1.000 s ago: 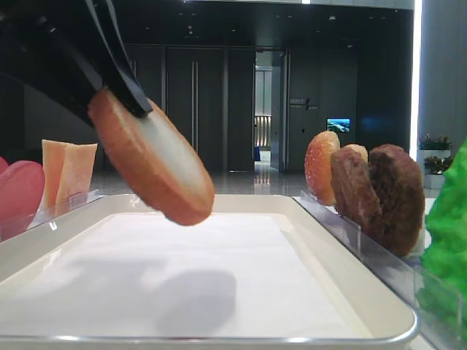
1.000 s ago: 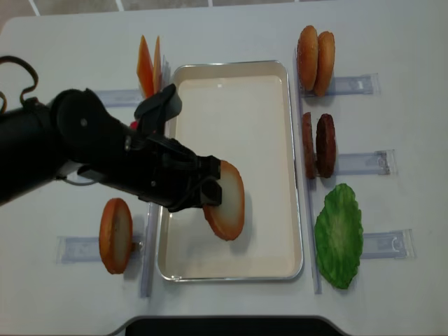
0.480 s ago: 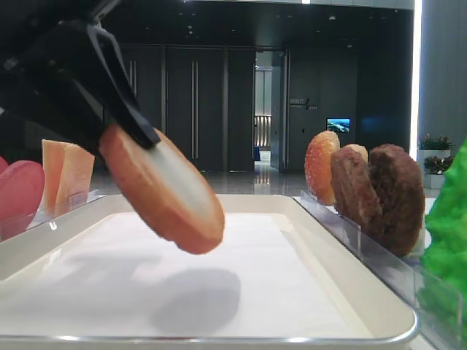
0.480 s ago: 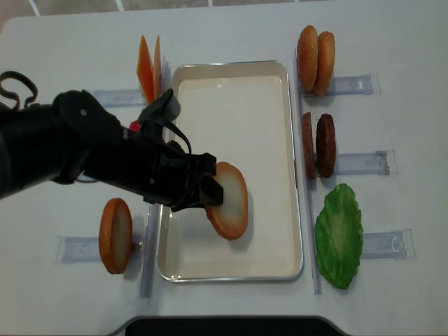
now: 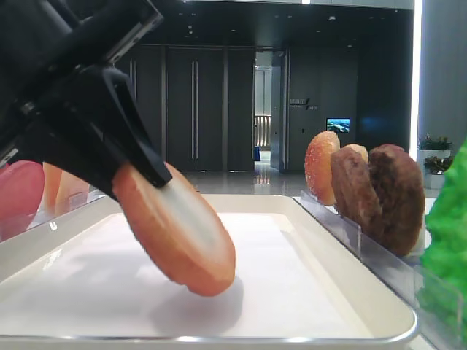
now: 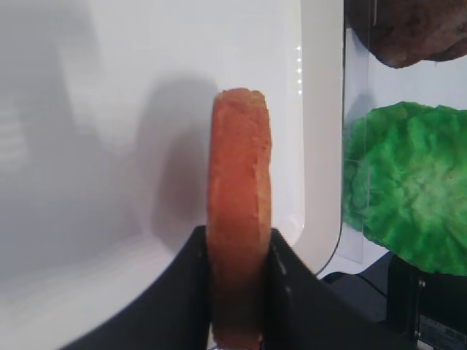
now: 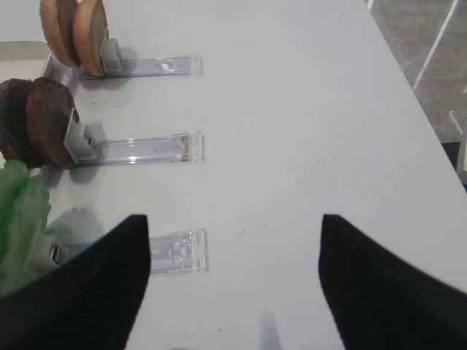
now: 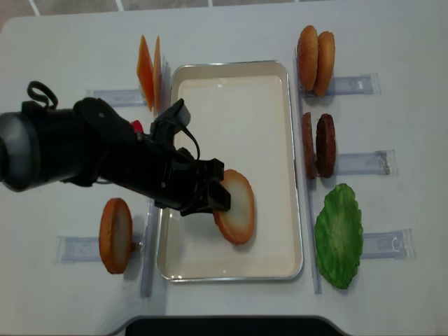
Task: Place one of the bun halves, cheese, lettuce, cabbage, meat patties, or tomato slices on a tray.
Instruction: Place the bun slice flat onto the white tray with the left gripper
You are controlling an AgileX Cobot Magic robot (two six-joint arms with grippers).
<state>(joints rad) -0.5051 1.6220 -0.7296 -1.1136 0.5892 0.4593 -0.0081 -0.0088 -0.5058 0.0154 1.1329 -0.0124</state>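
My left gripper [image 8: 213, 197] is shut on a bun half [image 8: 236, 206], a flat disc with a golden rim and a pale face. It holds the bun tilted over the cream-white tray [image 8: 297, 140], low over its bare floor. In the low exterior view the bun half [image 5: 179, 230] has its lower edge at the tray floor; I cannot tell if it touches. The left wrist view shows the bun half [image 6: 239, 211] edge-on between the black fingers [image 6: 193, 292]. My right gripper [image 7: 233, 277] is open over bare table, holding nothing. The lettuce is in view.
Clear racks flank the tray. On the left are cheese slices [image 8: 148, 73], a tomato slice [image 5: 18, 193] and another bun half [image 8: 115, 234]. On the right are two bun halves [image 8: 315, 50], meat patties [image 8: 318, 145] and green lettuce [image 8: 339, 234].
My left gripper has come down and moved a little to the right with the bun half. The bun now hangs lower over the tray floor, close above its shadow.
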